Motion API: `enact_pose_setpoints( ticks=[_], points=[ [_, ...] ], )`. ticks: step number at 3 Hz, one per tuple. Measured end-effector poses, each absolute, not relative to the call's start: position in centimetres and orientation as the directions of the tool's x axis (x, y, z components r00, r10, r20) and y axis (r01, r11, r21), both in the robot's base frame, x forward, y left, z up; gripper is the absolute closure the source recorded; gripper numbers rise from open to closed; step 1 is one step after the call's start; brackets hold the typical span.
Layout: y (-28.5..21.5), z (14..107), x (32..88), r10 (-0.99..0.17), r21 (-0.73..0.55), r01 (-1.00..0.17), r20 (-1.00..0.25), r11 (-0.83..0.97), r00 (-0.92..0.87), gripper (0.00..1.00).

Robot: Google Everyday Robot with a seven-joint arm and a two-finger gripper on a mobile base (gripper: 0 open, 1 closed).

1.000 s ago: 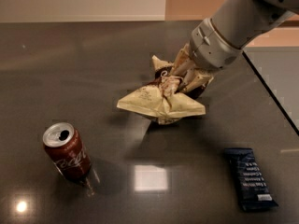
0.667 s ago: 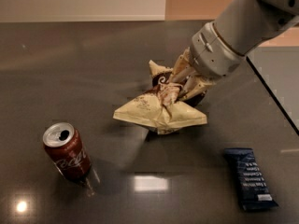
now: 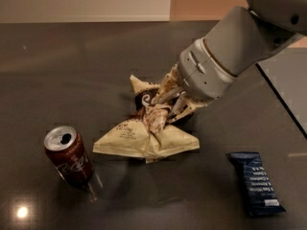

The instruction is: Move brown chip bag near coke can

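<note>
The brown chip bag (image 3: 144, 140), a wrinkly cream-yellow foil pouch with a dark brown centre panel, is held up over mid-worktop, its middle bunched and its bottom corners splayed wide. The pale two-finger gripper (image 3: 160, 111) pinches that crumpled middle, with the grey arm reaching in from 2 o'clock. The small red coke can (image 3: 69, 157) with a silver top stands near at 8 o'clock, apart from the bag. A slim dark blue bar wrapper (image 3: 256, 183) lies at 4 o'clock on the dark glossy worktop (image 3: 72, 71).

You get dim, warm light. A bright spot glares on the glossy table (image 3: 72, 71) bottom left, near the can (image 3: 69, 155). The gripper (image 3: 160, 111), at centre, pinches the bag (image 3: 139, 143); soft shadow beneath.
</note>
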State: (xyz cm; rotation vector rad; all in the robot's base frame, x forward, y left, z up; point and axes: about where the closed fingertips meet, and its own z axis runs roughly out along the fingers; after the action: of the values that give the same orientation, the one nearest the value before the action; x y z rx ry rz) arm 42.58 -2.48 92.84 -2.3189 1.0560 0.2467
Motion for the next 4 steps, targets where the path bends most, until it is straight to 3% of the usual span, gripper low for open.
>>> enact_pose_setpoints(
  ticks=[1, 2, 4],
  points=[
    [-0.7, 92.7, 41.1, -0.587, -0.442, -0.705, -0.393, -0.555, 0.708, 1.00],
    [0.4, 92.7, 40.0, -0.547, -0.461, -0.675, -0.396, -0.576, 0.737, 0.88],
    [2.2, 92.4, 38.0, -0.479, -0.525, -0.604, -0.369, -0.600, 0.796, 0.46]
  ],
)
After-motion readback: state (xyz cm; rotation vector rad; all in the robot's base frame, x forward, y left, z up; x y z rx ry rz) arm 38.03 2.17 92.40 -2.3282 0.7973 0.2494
